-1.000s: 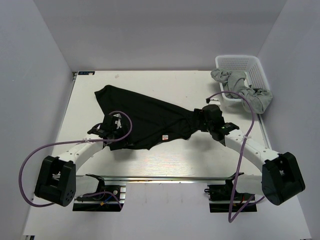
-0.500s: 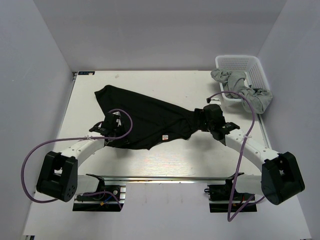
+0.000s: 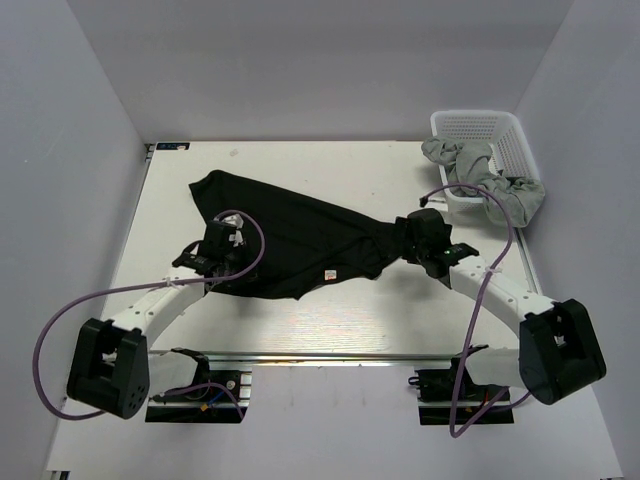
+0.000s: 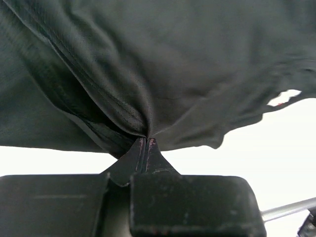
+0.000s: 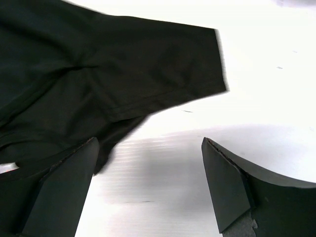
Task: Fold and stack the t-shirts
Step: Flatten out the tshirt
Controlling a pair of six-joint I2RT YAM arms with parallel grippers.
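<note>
The black t-shirt is spread crumpled, a fold of its edge pinched between the tightly closed jaws of the left gripper. The right gripper is held wide open and empty, a sleeve just ahead. That sleeve should be nipped deeply before the cloth is drawn taut.

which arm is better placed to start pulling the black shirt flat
Left, I would say. The left gripper is shut on a pinch of the black t-shirt at its edge, so it can pull now. The right gripper hangs open near the sleeve, holding nothing.
</note>
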